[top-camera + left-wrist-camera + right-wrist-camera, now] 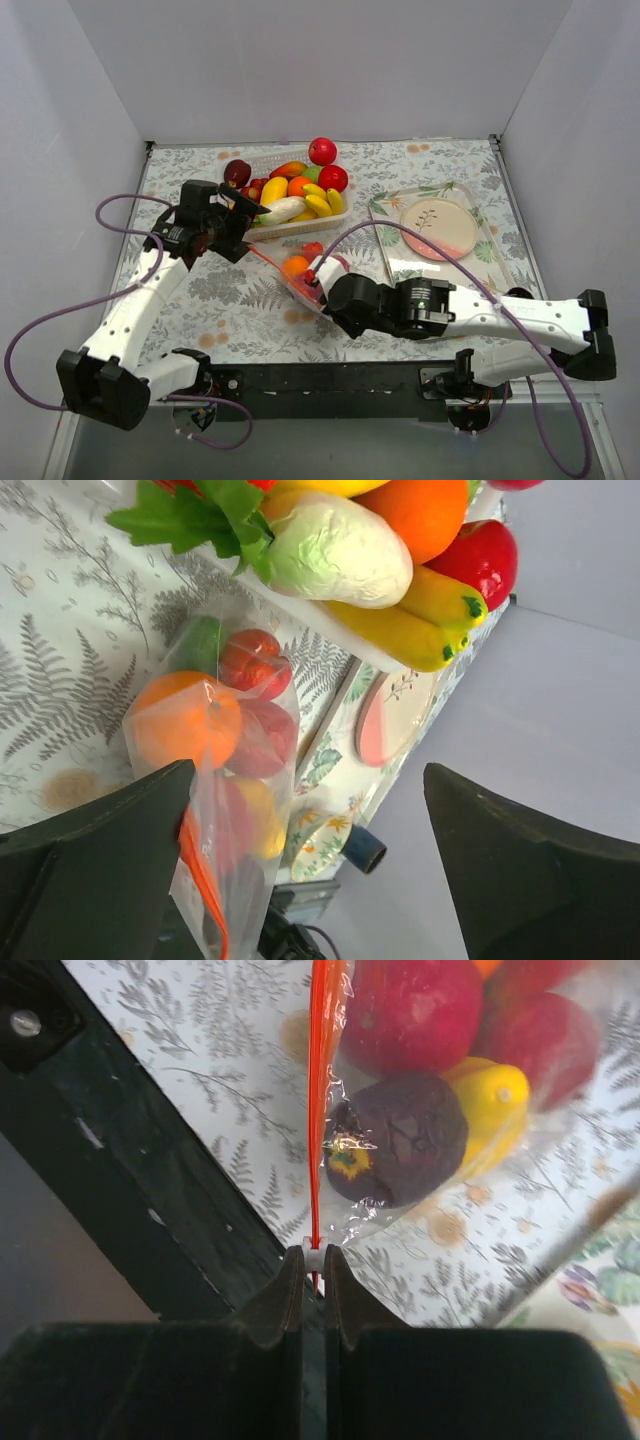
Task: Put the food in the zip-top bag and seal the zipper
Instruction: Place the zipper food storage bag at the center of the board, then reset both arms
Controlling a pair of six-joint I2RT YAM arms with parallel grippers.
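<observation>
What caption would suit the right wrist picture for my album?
Right gripper pinches the zipper of a clear bag holding toy fruit.

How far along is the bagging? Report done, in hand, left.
Done: several fruits sit inside the zip-top bag. In hand: the right gripper, jaws shut, pinches the zipper at one end; the left gripper is open beside the bag. Left: run the zipper shut; how much is sealed cannot be told.
</observation>
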